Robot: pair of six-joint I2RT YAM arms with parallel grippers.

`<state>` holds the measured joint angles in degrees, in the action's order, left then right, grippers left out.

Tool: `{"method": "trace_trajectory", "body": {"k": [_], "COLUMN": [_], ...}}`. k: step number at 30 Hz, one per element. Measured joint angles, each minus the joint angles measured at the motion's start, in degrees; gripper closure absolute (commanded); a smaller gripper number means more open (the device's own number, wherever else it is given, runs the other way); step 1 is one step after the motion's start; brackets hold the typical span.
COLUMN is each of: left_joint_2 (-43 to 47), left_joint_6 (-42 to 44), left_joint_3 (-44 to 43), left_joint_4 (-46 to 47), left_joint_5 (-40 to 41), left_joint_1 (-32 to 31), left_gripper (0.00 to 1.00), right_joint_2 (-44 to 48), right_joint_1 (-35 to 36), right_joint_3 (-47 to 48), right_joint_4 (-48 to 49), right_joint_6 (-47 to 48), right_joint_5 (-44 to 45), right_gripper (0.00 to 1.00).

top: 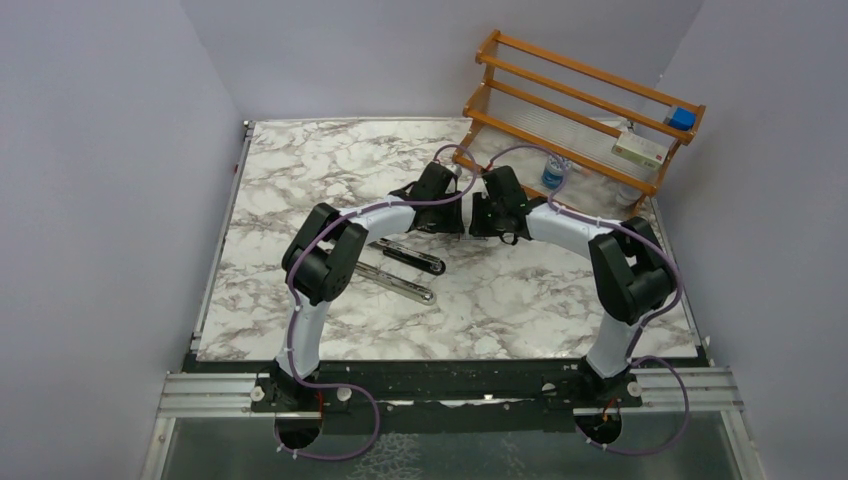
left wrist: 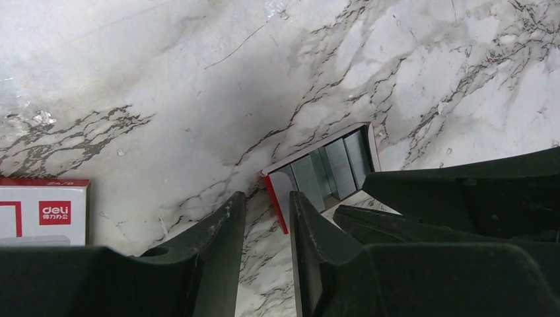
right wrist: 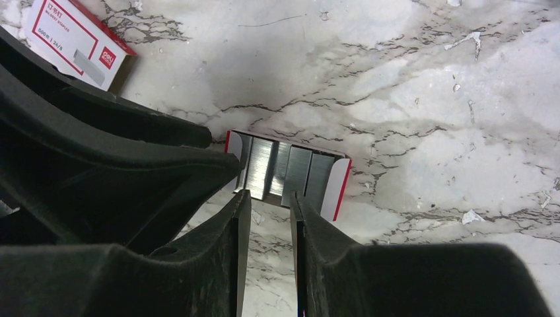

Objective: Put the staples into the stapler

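The stapler point(top: 408, 262) lies opened out mid-table, a black arm beside a silver channel point(top: 402, 284), partly under the left arm's elbow. The staples sit in a small red-and-white tray point(right wrist: 287, 173) holding silver-grey strips point(left wrist: 333, 168). My left gripper point(left wrist: 265, 206) is open only narrowly, and the tray's red-edged end flap shows in the gap between its tips. My right gripper point(right wrist: 269, 198) is also narrowly open, its tips at the tray's near long side, nothing between them. In the top view both grippers point(top: 450, 215) point(top: 492, 218) meet tip to tip and hide the tray.
The staple box's empty white sleeve with red print point(right wrist: 79, 43) point(left wrist: 43, 211) lies on the marble a short way from the tray. A wooden rack point(top: 590, 100) stands at the back right with a blue item point(top: 682, 118), a flat box point(top: 640, 150) and a bottle point(top: 553, 172).
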<state>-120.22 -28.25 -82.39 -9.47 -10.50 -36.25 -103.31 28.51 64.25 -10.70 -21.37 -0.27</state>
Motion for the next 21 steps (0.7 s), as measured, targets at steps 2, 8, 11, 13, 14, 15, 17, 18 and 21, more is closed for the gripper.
{"method": "trace_trajectory", "body": {"k": [2,8,11,13,14,15,17,18,21], "left_joint_2": [0.0,0.1,0.1,0.1,0.1,0.1,0.1,0.1,0.1], "left_joint_6": [-0.1,-0.4,-0.5,-0.5,-0.5,-0.5,-0.5,-0.5,-0.5], "left_joint_3": [0.2,0.6,0.8,0.8,0.8,0.8,0.8,0.8,0.8], "left_joint_4": [0.3,1.1,1.4,1.4,1.4,1.4,1.4,1.4,1.5], "left_joint_5": [-0.2,-0.5,-0.5,-0.6,-0.6,-0.6,-0.6,-0.6,-0.6], "left_joint_1": [0.0,0.0,0.0,0.0,0.0,0.0,0.0,0.0,-0.1], "left_gripper": [0.66,0.67,0.67,0.67,0.67,0.67,0.67,0.67,0.67], "right_joint_2": [-0.5,-1.6,-2.1,-2.2,-2.2,-2.2,-2.3,-2.3,-2.5], "right_joint_1": [0.3,0.7,0.8,0.8,0.8,0.8,0.8,0.8,0.8], "right_joint_3": [0.5,1.3,1.3,1.3,1.3,1.4,1.4,1.4,1.8], "right_joint_4": [-0.3,-1.5,-1.9,-2.3,-2.4,-2.4,-2.5,-2.5,-2.6], "right_joint_6": [0.0,0.4,0.4,0.5,0.5,0.5,0.5,0.5,0.6], "right_joint_5": [0.6,2.0,2.7,3.1,3.3,3.5,3.8,3.9,4.0], "right_gripper": [0.69,0.69,0.69,0.69,0.69,0.70,0.70,0.71,0.73]}}
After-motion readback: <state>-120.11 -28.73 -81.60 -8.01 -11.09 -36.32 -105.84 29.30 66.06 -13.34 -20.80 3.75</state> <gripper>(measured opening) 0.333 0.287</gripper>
